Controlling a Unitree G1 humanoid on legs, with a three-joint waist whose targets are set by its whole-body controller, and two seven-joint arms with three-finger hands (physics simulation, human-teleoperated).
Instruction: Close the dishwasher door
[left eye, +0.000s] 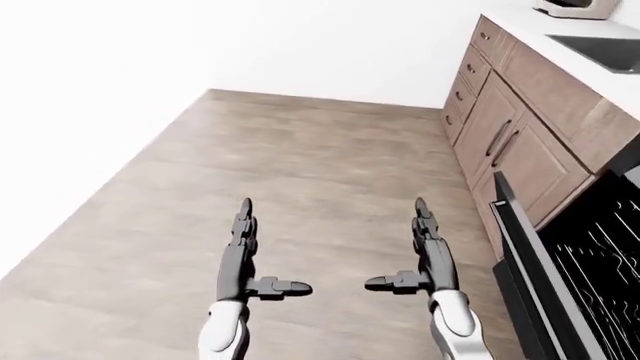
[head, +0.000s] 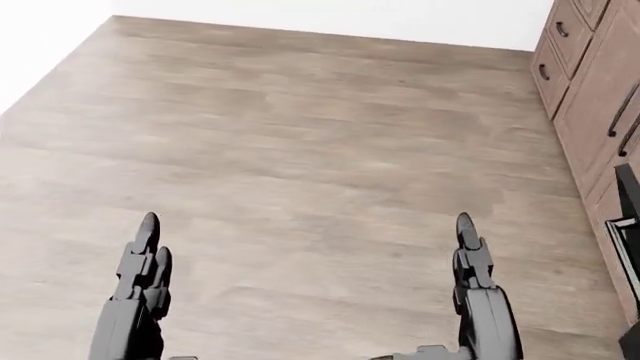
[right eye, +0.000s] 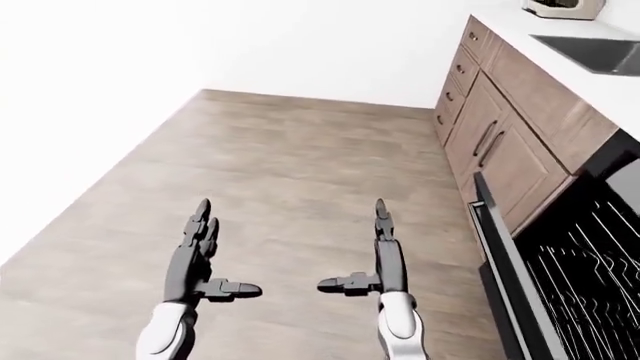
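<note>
Wood floor (left eye: 300, 172); dishwasher door (left eye: 530, 277) ajar just right of right robot hand (left eye: 425, 251), fingers splayed wide.

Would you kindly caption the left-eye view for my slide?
Both open hands, left hand and right hand, hover over wood-look floor beside the open black dishwasher door.

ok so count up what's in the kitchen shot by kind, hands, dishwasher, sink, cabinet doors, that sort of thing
Hands: 2, left hand, right hand, fingers open
Dishwasher, door open: 1
Sink: 1
Appliance on the counter: 1
Cabinet doors with bar handles: 2
Total: 7
</note>
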